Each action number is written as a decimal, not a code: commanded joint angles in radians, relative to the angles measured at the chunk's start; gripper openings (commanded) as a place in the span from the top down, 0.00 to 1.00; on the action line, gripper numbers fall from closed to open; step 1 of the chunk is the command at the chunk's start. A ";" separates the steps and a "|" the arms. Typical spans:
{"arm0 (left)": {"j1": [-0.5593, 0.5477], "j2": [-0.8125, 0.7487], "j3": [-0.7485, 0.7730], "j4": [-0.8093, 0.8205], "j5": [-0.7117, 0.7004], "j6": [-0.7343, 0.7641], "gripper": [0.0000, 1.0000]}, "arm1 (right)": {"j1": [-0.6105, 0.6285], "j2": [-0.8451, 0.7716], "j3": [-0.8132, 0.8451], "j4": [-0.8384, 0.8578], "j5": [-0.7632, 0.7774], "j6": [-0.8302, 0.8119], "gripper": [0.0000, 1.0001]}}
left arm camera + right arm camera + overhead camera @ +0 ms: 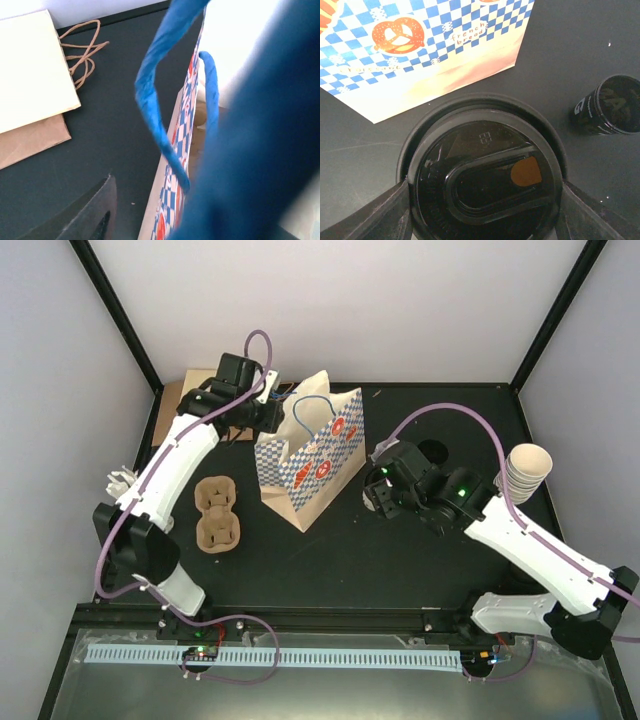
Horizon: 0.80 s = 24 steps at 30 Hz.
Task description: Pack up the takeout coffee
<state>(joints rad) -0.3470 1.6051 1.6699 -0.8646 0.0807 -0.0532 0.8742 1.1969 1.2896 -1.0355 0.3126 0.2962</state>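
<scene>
A takeout coffee sat clamped between the right fingers, one finger pressed to each side. From the right wrist only its round black lid with a small orange sip tab showed; the paper cup beneath was hidden. Just ahead of those fingers stood a blue-checked paper bag printed with red pretzels and the words "french bread", so the drink appeared to be held upright and close, ready to go in. The left fingers were at the top of the bag by its blue twisted-paper handles, probably to keep the mouth open and the bag steady. One handle loop blurred across most of that wrist view and hid one finger, so whether they gripped it could not be told. To the right of the right fingers lay a small black cylinder, lettered in white, its nature unclear. Further right rose a stack of cream paper cups. Beside the left arm lay a brown pulp cup carrier, and behind the left fingers flat brown and cream paper bags with string handles. Everything rested on a matte black bench, lightly speckled, enclosed by plain white walls and black frame posts.
</scene>
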 commanded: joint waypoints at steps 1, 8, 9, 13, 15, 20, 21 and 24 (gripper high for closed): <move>0.006 0.042 0.080 -0.034 0.019 0.046 0.52 | -0.010 -0.032 0.043 -0.027 0.024 -0.009 0.36; 0.005 0.074 0.141 -0.106 0.019 0.075 0.98 | -0.014 -0.057 0.089 -0.058 0.049 -0.017 0.36; 0.005 0.074 0.157 -0.122 0.018 0.074 0.98 | -0.014 -0.061 0.097 -0.063 0.050 -0.024 0.36; 0.001 0.033 0.168 -0.141 0.035 0.096 0.98 | -0.015 -0.064 0.153 -0.101 0.071 -0.034 0.36; -0.003 0.001 0.156 -0.144 0.055 0.115 0.98 | -0.014 -0.065 0.181 -0.122 0.081 -0.040 0.36; -0.030 -0.067 0.122 -0.151 0.071 0.143 0.98 | -0.016 -0.073 0.247 -0.159 0.127 -0.050 0.36; -0.035 -0.078 0.115 -0.153 0.078 0.144 0.98 | -0.015 -0.072 0.262 -0.167 0.138 -0.049 0.36; -0.050 -0.108 0.098 -0.161 0.109 0.139 0.98 | -0.017 -0.072 0.317 -0.194 0.156 -0.049 0.36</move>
<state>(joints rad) -0.3767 1.5528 1.7821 -1.0058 0.1322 0.0624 0.8665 1.1416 1.5375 -1.1812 0.4072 0.2626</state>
